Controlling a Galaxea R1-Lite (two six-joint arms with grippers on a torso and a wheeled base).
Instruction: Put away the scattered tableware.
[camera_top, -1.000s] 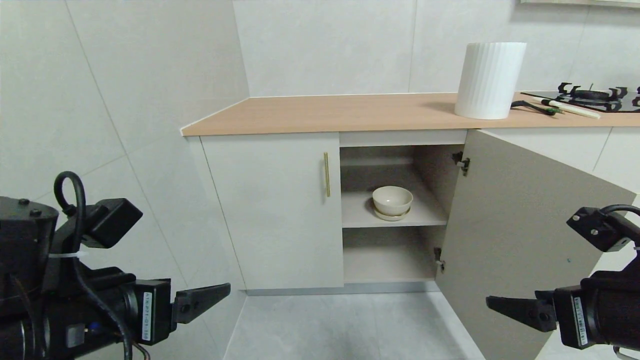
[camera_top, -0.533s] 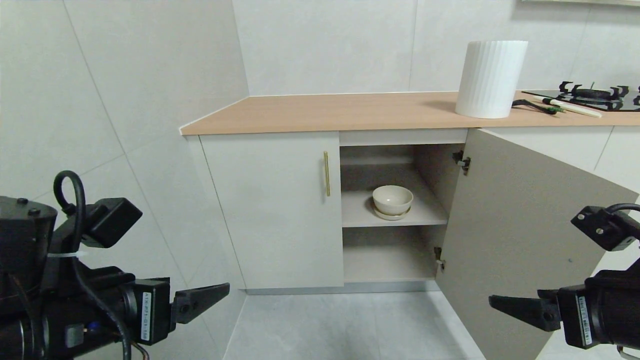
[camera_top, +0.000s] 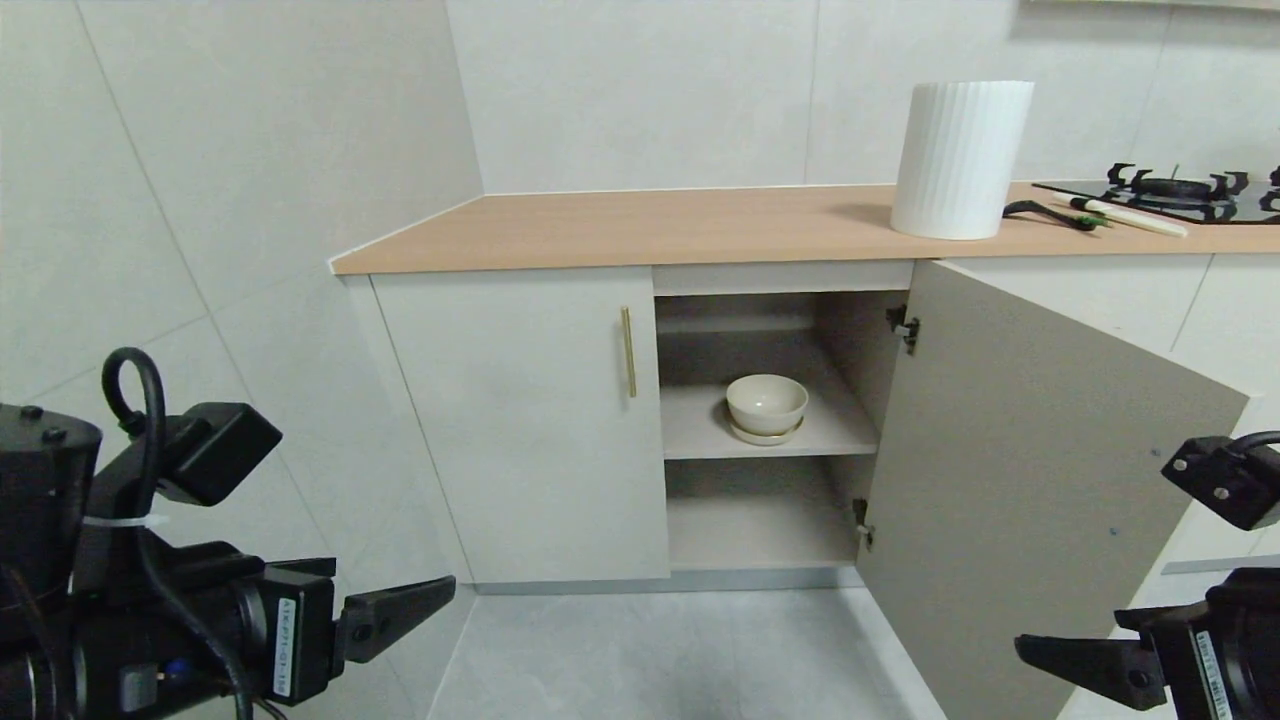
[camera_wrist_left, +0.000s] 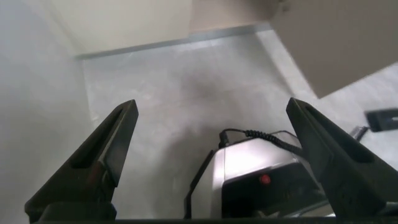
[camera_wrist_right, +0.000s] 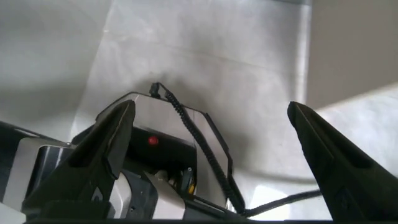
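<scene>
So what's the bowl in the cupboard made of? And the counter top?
The bowl looks like glazed ceramic: cream, smooth, with a soft shine, though it could be plastic. The counter top looks like wood or wood-look laminate: flat, matte and evenly tan, so I can't tell which.

bowl (camera_top: 766, 403): cream, upright; on saucer (camera_top: 764, 434) | upper cabinet shelf (camera_top: 700, 430)

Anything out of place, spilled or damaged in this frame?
Nothing spilled or broken. The cabinet door stands wide open; a bowl sits upright on a plate on the upper shelf. A few utensils lie loose on the counter beside the white container.
</scene>
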